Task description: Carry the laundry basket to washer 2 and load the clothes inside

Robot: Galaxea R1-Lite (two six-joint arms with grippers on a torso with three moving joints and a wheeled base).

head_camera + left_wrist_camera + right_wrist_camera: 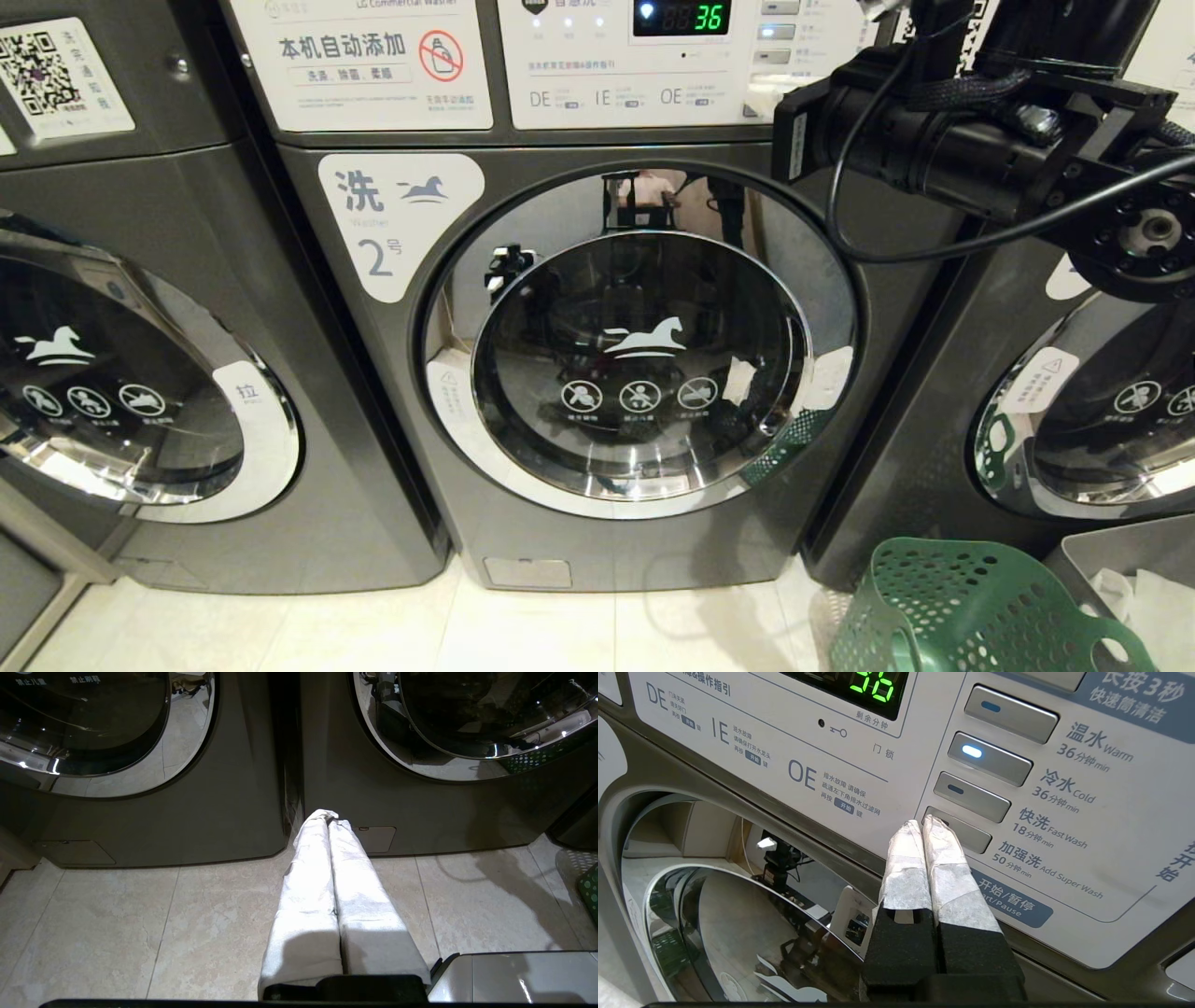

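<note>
Washer 2 [597,355] door was shut, laundry basket [971,607] sat beside it; right end effector [924,828], closed and empty, pointed at control panel buttons; left end effector [327,816] closed, idle.

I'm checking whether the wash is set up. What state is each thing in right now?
washer 2: door shut, display lit.
cold-water button: lamp lit.
laundry basket: on the floor to the right of washer 2.
right gripper: shut, tips at the lowest programme button.
left gripper: shut, empty, low over the floor.
</note>
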